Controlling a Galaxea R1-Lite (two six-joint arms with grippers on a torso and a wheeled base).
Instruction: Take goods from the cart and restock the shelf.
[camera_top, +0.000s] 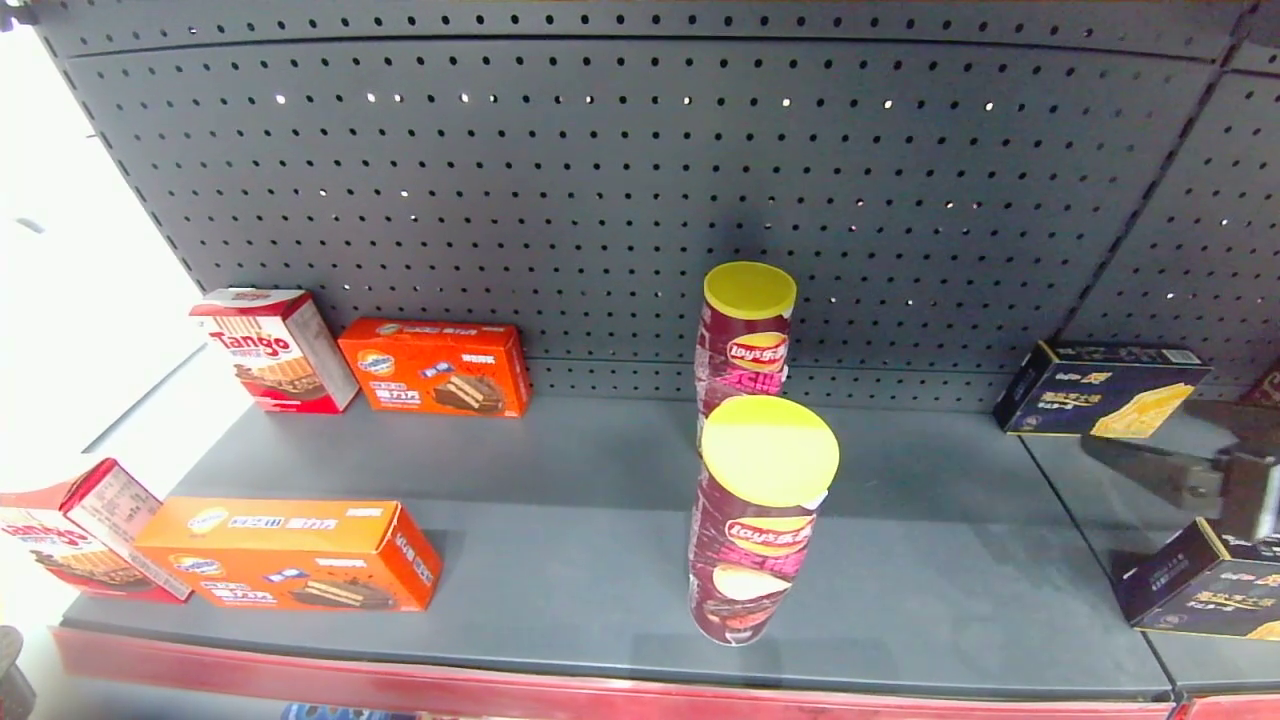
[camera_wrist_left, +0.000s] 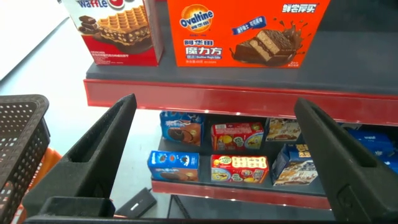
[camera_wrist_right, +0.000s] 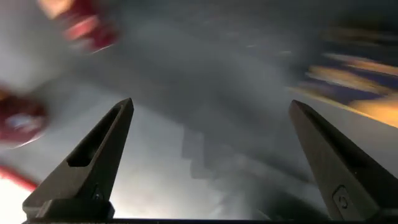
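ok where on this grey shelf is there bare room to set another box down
Widest bare patch: shelf deck between the dark blue boxes and the two chip cans. Another between the cans and the orange boxes. Crowded at the left end, by the red boxes.

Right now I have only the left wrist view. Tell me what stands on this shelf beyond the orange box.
Observer: Two yellow-lidded chip cans stand upright in the middle of the shelf, the front can directly ahead of the back can.
Operator: Report the right claw.
Observer: The right claw hangs open over the shelf's right section, near the dark blue boxes.
Operator: Now give me the back row on the left.
Observer: A wafer box and an orange box stand against the back panel.
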